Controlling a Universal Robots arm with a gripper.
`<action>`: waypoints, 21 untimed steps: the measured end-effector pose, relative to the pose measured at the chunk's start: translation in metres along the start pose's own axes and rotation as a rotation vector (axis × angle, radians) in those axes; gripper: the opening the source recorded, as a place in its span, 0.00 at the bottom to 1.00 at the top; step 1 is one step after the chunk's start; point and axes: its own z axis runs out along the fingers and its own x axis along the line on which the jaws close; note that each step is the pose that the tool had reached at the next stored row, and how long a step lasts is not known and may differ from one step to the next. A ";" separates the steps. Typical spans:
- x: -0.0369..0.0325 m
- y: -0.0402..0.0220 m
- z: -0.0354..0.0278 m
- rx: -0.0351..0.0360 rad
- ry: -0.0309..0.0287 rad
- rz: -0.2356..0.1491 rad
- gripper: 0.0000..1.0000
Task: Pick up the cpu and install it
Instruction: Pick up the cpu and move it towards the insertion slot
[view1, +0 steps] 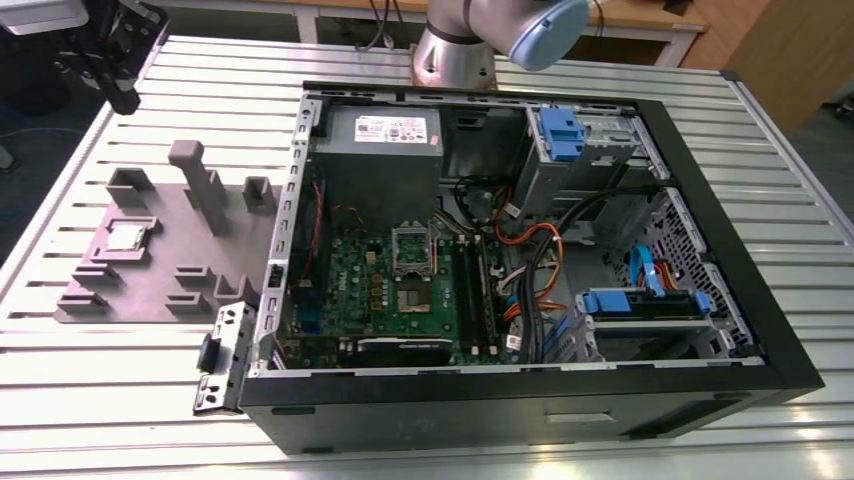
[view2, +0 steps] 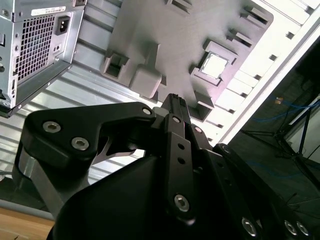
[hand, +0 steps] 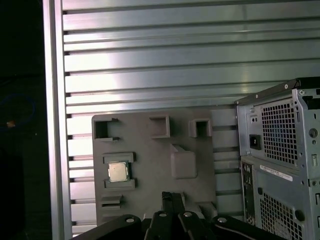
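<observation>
The cpu (view1: 127, 236) is a small silvery square chip lying flat in a pocket of the grey fixture plate (view1: 160, 290), at the exterior view's left beside the open computer case (view1: 534, 400). Both wrist views show the cpu (view2: 214, 65) (hand: 118, 172) from above in its pocket. My gripper (view1: 127, 100) hangs high over the fixture plate, well away from the chip. Its black fingers (hand: 167, 205) stand together, shut, with nothing between them. The gripper (view2: 175, 102) points toward the plate. Inside the case, the green board (view1: 387, 300) carries the socket frame (view1: 411, 250).
The slatted metal table (view1: 747, 150) holds the case and the plate. A grey power supply box (view1: 380, 135), blue drive brackets (view1: 561, 130) and bundled cables (view1: 534, 250) crowd the case. Upright posts (view1: 200, 185) rise from the fixture plate. The table's edge (hand: 55, 150) runs near the plate.
</observation>
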 end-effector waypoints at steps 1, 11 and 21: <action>0.0000 0.0000 0.0000 0.0000 0.0000 0.000 0.11; 0.0037 -0.0004 0.0015 0.0000 0.0005 0.000 0.11; 0.0037 -0.0004 0.0016 0.0000 0.0005 0.000 0.11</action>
